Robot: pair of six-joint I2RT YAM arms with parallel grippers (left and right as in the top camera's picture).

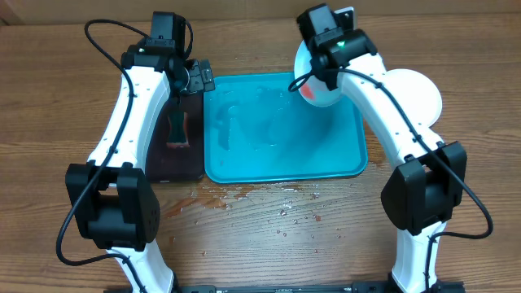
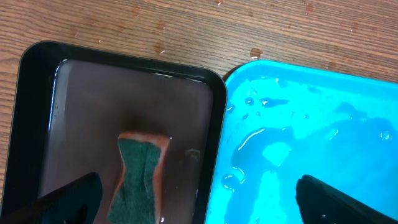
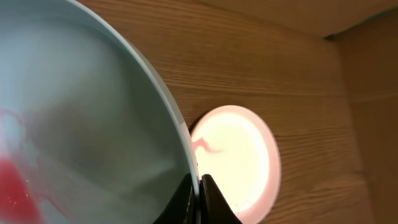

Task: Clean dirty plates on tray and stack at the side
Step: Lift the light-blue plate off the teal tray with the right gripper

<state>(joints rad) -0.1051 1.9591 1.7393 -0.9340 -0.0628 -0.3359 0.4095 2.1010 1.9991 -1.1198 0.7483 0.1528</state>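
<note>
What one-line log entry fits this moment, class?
left gripper: open near sponge | right gripper: shut on smeared plate over tray corner

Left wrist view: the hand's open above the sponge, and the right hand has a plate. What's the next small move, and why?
Probably shift the left hand sideways, away from the turquoise tray, before lowering. One open finger hangs over that tray, the other over the black tray, with the sponge off-centre. The right hand already grips the red-smeared plate by its rim, ready for wiping.

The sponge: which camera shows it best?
The left wrist view: the sponge shows close up, lying in the black tray. Overhead it is small, beside the left arm. The right wrist view misses it.
</note>
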